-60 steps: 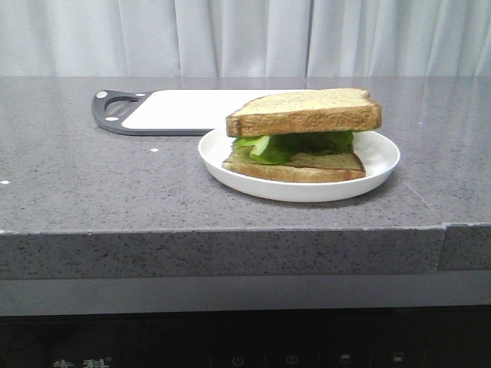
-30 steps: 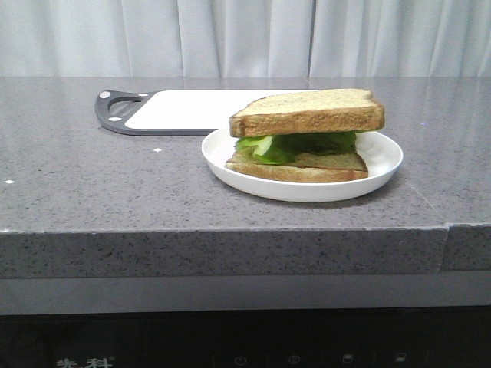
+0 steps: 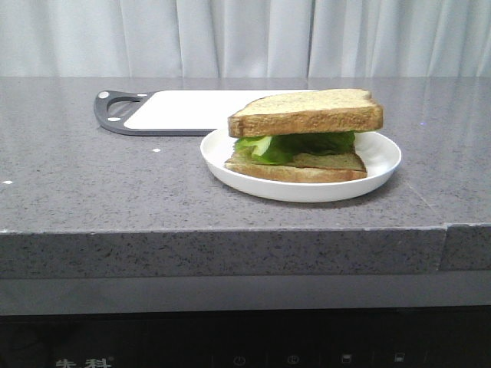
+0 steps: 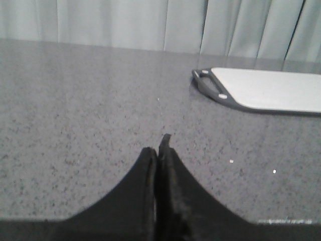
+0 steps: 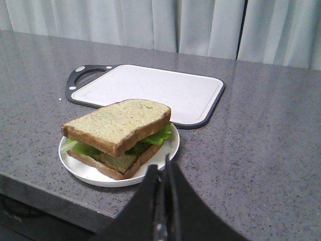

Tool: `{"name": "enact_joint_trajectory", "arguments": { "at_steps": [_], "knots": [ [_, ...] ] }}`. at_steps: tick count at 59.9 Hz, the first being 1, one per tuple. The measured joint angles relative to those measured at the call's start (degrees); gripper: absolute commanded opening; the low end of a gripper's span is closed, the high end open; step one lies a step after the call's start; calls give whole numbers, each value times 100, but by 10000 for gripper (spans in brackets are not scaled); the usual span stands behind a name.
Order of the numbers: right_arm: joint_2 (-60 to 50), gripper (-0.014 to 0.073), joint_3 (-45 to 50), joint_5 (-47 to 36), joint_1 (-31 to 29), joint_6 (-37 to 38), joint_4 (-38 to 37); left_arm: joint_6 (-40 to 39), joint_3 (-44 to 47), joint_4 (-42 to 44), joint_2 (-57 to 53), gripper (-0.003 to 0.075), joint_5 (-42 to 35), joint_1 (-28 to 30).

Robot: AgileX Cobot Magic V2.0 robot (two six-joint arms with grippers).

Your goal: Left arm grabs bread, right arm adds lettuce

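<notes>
The thick bread (image 3: 305, 112) slice lies on top of the green lettuce (image 3: 291, 146), which rests on a thinner slice on a white plate (image 3: 377, 170). In the right wrist view the bread (image 5: 118, 124), lettuce (image 5: 159, 135) and plate (image 5: 85, 173) sit just beyond my right gripper (image 5: 161, 168), which is shut and empty. My left gripper (image 4: 158, 148) is shut and empty over bare counter, apart from the sandwich. Neither arm shows in the front view.
A white cutting board with a dark rim (image 3: 176, 111) lies behind the plate, and shows in the left wrist view (image 4: 266, 90) and the right wrist view (image 5: 150, 90). The grey counter's front edge (image 3: 230, 230) runs close below the plate. Curtains hang behind.
Only a slight sideways shift of the front view. The sandwich and plate have not moved.
</notes>
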Motion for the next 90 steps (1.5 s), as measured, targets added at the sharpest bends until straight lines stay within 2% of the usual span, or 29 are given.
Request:
{"name": "enact_joint_trajectory", "arguments": {
  "at_steps": [62,69,75,84,90],
  "knots": [
    [0,-61,0,11,0,0,0,-9,42,13,0,-21,-19,0],
    [0,-61,117,-252,-10,33,-85,-9,42,13,0,-20,-19,0],
    [-36,-61,439,-711,-81,590,-583,-9,42,13,0,-21,-19,0],
    [-364,-61,1269,-1325,-371,1976,-1494,-13,42,13,0,-21,-19,0],
    [-794,-61,1866,-1417,-561,2308,-1640,-22,42,13,0,-21,-19,0]
  ]
}}
